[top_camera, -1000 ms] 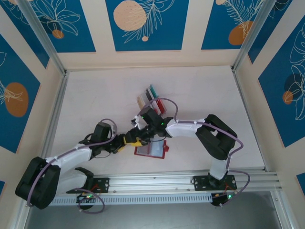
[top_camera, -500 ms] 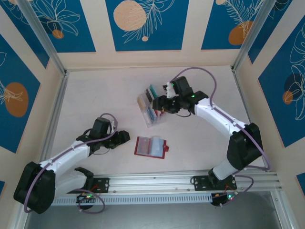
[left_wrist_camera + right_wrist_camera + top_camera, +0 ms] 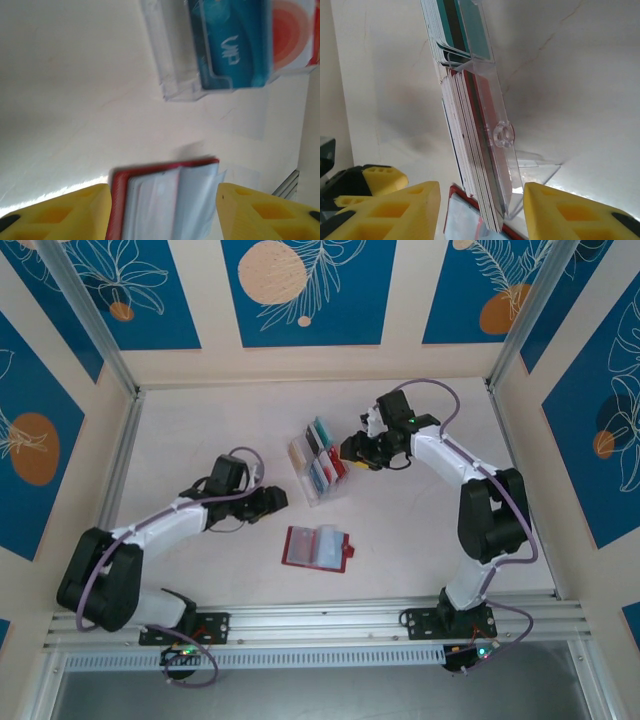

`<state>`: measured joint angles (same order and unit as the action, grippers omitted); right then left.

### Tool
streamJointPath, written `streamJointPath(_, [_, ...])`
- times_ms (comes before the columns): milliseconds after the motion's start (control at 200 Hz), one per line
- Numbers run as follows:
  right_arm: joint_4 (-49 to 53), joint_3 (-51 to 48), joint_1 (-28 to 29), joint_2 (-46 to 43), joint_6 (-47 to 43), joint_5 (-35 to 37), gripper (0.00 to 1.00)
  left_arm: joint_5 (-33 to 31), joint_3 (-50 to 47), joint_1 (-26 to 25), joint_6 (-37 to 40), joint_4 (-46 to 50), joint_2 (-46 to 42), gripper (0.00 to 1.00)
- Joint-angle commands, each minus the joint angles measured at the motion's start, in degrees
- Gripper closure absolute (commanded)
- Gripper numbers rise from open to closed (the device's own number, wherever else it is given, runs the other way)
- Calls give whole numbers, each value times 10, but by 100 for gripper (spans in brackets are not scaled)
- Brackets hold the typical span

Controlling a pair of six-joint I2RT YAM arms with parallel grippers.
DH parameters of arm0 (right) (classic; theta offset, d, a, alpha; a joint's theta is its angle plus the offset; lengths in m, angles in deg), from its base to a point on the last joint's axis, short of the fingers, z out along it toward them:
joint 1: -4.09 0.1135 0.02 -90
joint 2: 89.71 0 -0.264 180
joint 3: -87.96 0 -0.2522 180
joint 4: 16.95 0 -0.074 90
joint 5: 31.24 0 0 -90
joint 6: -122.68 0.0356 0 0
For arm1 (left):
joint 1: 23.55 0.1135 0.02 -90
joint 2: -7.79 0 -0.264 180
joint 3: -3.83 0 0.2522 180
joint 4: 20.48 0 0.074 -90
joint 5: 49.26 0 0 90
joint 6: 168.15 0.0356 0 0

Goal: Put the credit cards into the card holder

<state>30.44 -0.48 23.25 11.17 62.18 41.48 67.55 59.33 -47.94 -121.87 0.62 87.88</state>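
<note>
At the far middle of the worktop, the cards stand in a clear rack. The right tool sits just beside them, jaws partly apart and gripping nothing. Nearer the arms, the left tool, also half open and empty, hovers by the open red card holder. Fetching a card looks to be the step in hand. Next, the right tool must pinch one card's edge and lift it free.

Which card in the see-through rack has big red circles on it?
The white card at the picture's right edge in the left wrist view. The teal card beside it has white letters instead.
</note>
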Motion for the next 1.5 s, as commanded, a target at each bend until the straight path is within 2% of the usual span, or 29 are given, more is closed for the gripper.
streamJointPath(0, [-6,16,3,4,-9,-51,52,27,40,5,11,-26,37,43])
streamJointPath(525, [-5,40,18,27,-12,-85,57,50,125,-1,2,-57,162,47])
streamJointPath(990, [30,73,31,68,-37,-45,55,48,145,-12,-4,-60,181,48])
streamJointPath(1135, [28,76,31,68,-38,-71,55,48,148,-15,-4,-61,186,48])
streamJointPath(1245, [14,68,26,53,-31,-93,56,47,151,-16,-4,-61,190,48])
streamJointPath(1495, [26,69,23,38,-33,-80,63,48,153,-19,-4,-62,198,49])
